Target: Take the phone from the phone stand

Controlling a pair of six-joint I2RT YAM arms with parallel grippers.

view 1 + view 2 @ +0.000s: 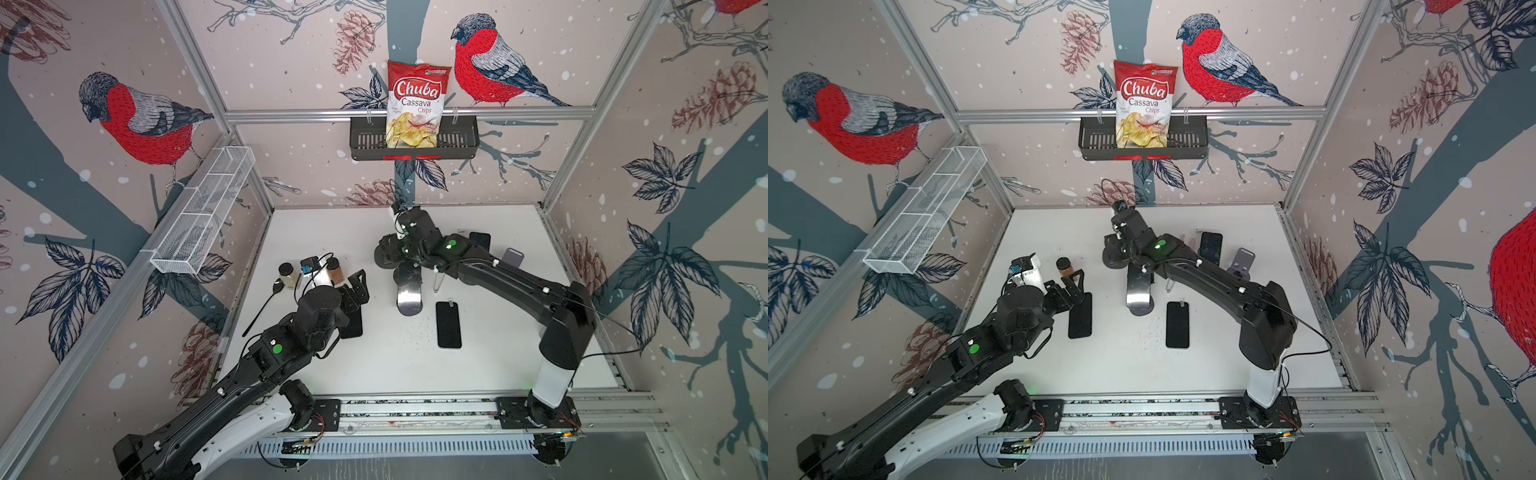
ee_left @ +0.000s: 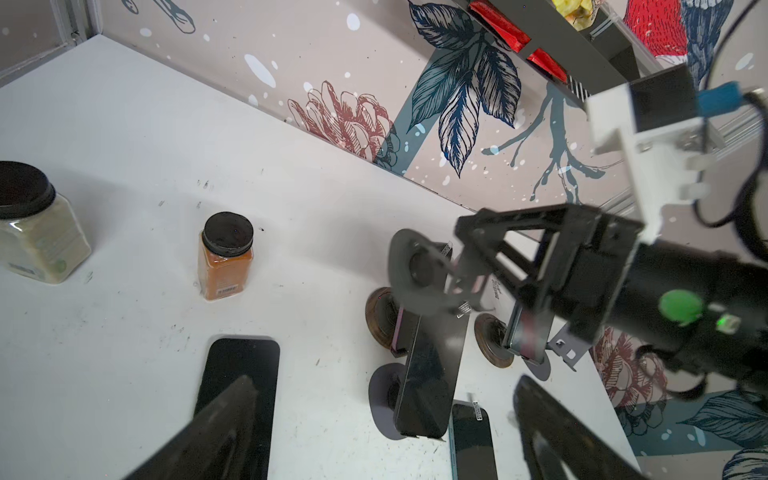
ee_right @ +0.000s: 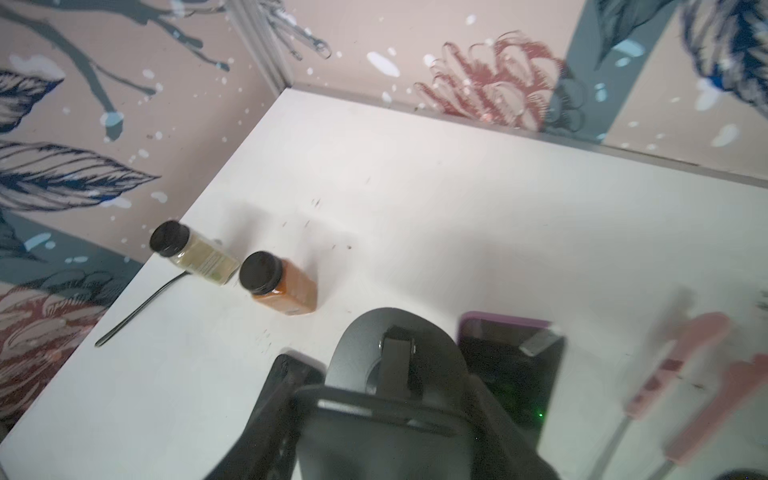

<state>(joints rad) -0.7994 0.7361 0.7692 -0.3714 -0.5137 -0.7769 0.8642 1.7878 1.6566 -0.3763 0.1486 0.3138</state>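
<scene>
A dark phone (image 1: 409, 291) leans on a phone stand with a round base (image 1: 410, 311) in the middle of the white table (image 1: 498, 332), as both top views show. My right gripper (image 1: 405, 268) reaches over from the right and is shut on another, empty phone stand in the air. In the right wrist view, the black fingers (image 3: 286, 395) hold this empty stand from both sides, and its grey disc (image 3: 365, 332) lies beyond them. My left gripper (image 1: 359, 286) is open and empty above a black phone (image 1: 353, 328) lying flat, which also shows in the left wrist view (image 2: 245, 361).
A second flat black phone (image 1: 449, 324) lies right of the stand. A purple phone (image 1: 513, 257) and a dark one (image 1: 480, 240) are at the back right. Two spice jars (image 1: 289, 274) (image 1: 334, 268) and a black spoon (image 1: 266, 303) are at the left. A basket (image 1: 457, 141) holding chips hangs on the back wall.
</scene>
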